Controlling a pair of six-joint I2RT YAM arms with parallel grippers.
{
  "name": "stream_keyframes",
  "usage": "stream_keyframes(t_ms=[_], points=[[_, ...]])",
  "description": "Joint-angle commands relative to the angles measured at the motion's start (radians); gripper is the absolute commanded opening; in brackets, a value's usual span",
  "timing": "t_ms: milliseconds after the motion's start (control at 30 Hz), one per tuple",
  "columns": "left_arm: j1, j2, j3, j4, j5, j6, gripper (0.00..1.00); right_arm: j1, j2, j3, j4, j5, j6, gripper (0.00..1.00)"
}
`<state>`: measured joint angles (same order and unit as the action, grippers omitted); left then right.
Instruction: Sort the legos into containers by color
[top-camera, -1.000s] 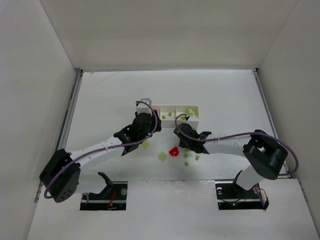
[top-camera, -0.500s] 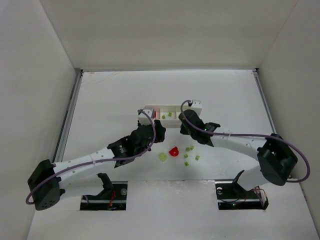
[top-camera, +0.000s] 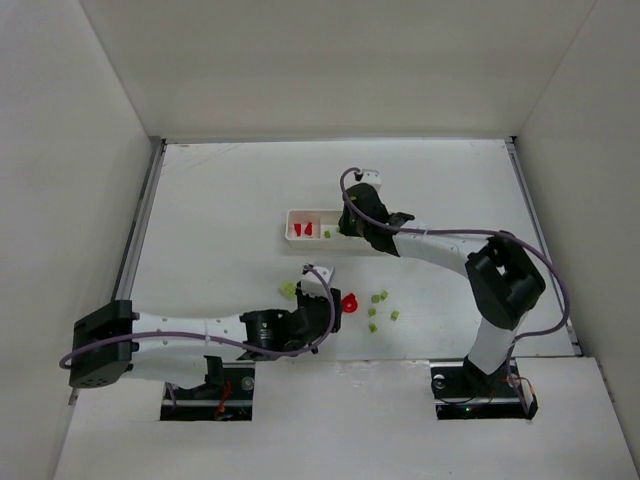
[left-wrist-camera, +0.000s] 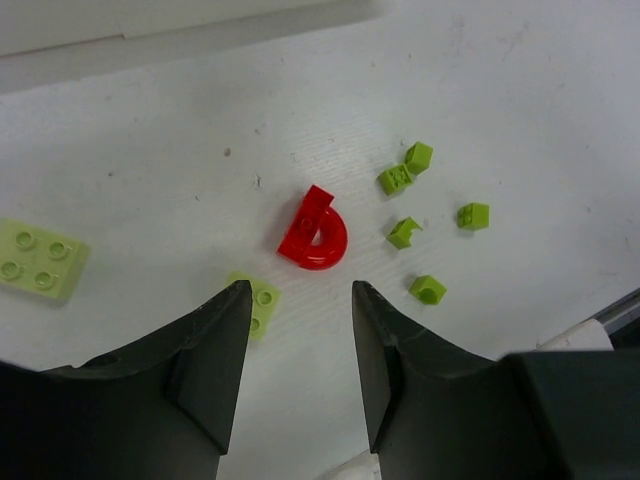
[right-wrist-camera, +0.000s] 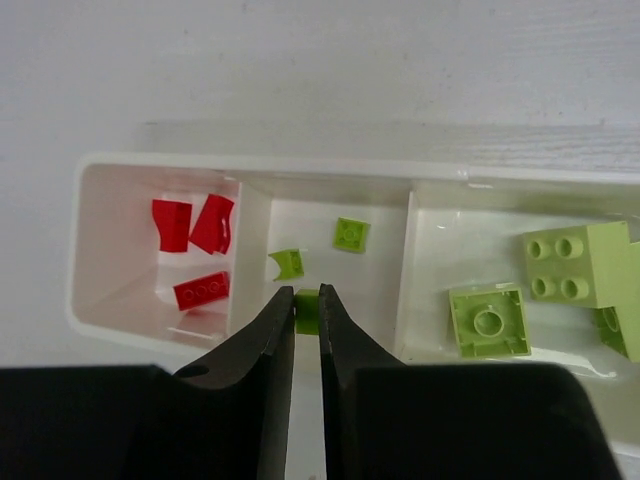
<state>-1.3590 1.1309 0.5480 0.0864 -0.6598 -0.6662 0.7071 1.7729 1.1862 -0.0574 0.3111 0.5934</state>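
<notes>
My right gripper (right-wrist-camera: 307, 300) is shut on a small yellow-green lego (right-wrist-camera: 307, 312), held over the middle compartment of the white tray (right-wrist-camera: 250, 168). That compartment holds two small green legos (right-wrist-camera: 350, 234). The left compartment holds three red legos (right-wrist-camera: 202, 290), and the right one has larger green bricks (right-wrist-camera: 488, 320). My left gripper (left-wrist-camera: 300, 300) hangs open and empty above the table, just short of a red arch lego (left-wrist-camera: 315, 232). Several tiny green legos (left-wrist-camera: 404, 232) lie to the arch's right. A green piece (left-wrist-camera: 258, 300) peeks out beside the left finger.
A flat green plate (left-wrist-camera: 40, 260) lies to the left of the left gripper. From above, the tray (top-camera: 298, 214) sits mid-table with the right gripper (top-camera: 346, 228) over it, and the loose legos (top-camera: 378, 297) lie near the front by the red arch (top-camera: 349, 301).
The right gripper closed on a green lego and carried it from the loose pile up over the tray. The left arm drew back from the tray to the red arch.
</notes>
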Motion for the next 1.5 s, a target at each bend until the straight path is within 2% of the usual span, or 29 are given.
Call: stream_keyframes(t_ms=[0, 133, 233, 367, 567, 800, 1033, 1467], points=[[-0.05, 0.03, -0.028, 0.113, -0.069, -0.065, 0.41, -0.001, 0.013, 0.07, 0.033, -0.033, -0.018, 0.2], [-0.1, 0.122, -0.017, 0.214, -0.08, -0.056, 0.42, 0.002, 0.013, 0.087, 0.033, -0.037, -0.018, 0.37], [-0.125, 0.206, 0.033, 0.216, -0.077, -0.046, 0.42, 0.004, -0.003, 0.084, 0.033, -0.035, -0.018, 0.42], [-0.168, 0.291, 0.096, 0.217, -0.07, -0.023, 0.43, -0.004, -0.039, 0.049, 0.048, -0.024, -0.012, 0.41], [-0.212, 0.381, 0.182, 0.196, -0.041, 0.01, 0.44, -0.041, -0.191, -0.124, 0.117, -0.012, 0.008, 0.41], [-0.205, 0.529, 0.285, 0.151, -0.011, 0.027, 0.46, -0.045, -0.329, -0.27, 0.133, -0.001, 0.026, 0.43], [-0.18, 0.569, 0.302, 0.157, -0.021, 0.028, 0.46, -0.064, -0.447, -0.39, 0.128, -0.01, 0.025, 0.45], [-0.142, 0.664, 0.337, 0.168, -0.023, 0.091, 0.46, -0.117, -0.524, -0.505, 0.154, -0.02, 0.025, 0.45]])
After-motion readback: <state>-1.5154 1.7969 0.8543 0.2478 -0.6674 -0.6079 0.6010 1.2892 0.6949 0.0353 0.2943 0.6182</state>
